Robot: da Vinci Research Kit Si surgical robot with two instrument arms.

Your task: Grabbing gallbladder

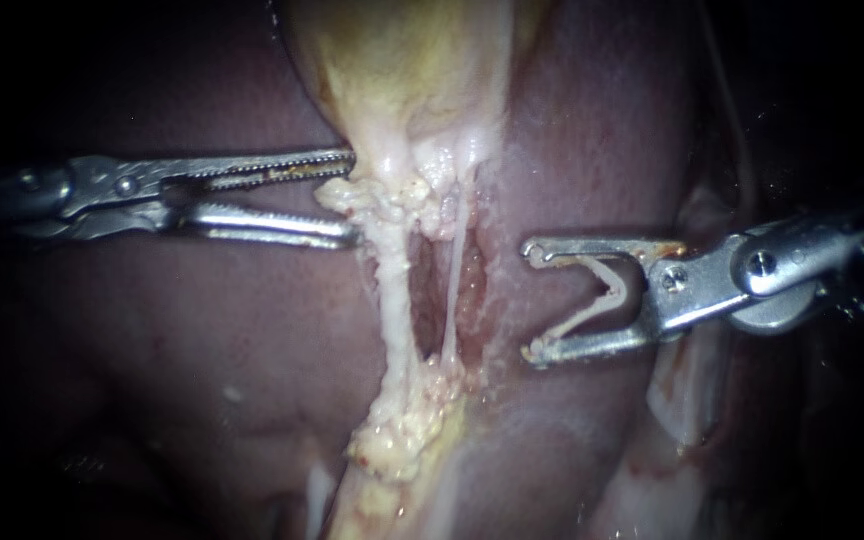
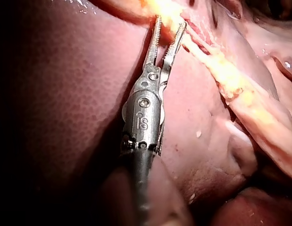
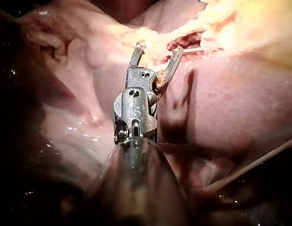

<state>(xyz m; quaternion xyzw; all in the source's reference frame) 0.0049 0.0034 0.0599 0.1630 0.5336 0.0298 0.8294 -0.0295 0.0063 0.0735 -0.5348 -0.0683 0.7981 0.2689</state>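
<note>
The yellowish gallbladder (image 1: 402, 60) narrows downward into a pale fatty neck (image 1: 392, 195). Below it run a thick tube (image 1: 397, 310) and a thin tube (image 1: 452, 290). My left instrument (image 1: 352, 197) comes in from the left with its toothed jaws open, their tips on either side of a lump of fatty tissue at the neck. In the left wrist view, the left instrument (image 2: 170, 23) also shows a gap, with yellow tissue at its tips. My right instrument (image 1: 532, 300) stands open beside the thin tube and grips nothing. The right wrist view shows the right instrument (image 3: 158, 47) spread just short of the tubes.
Dark red liver (image 1: 202, 330) lies on both sides of the tubes. A raw reddish patch (image 1: 477, 290) lies between the thin tube and the right jaws. A pale fold (image 1: 682, 390) lies under the right shaft, and a thin strand (image 1: 742, 150) runs above it.
</note>
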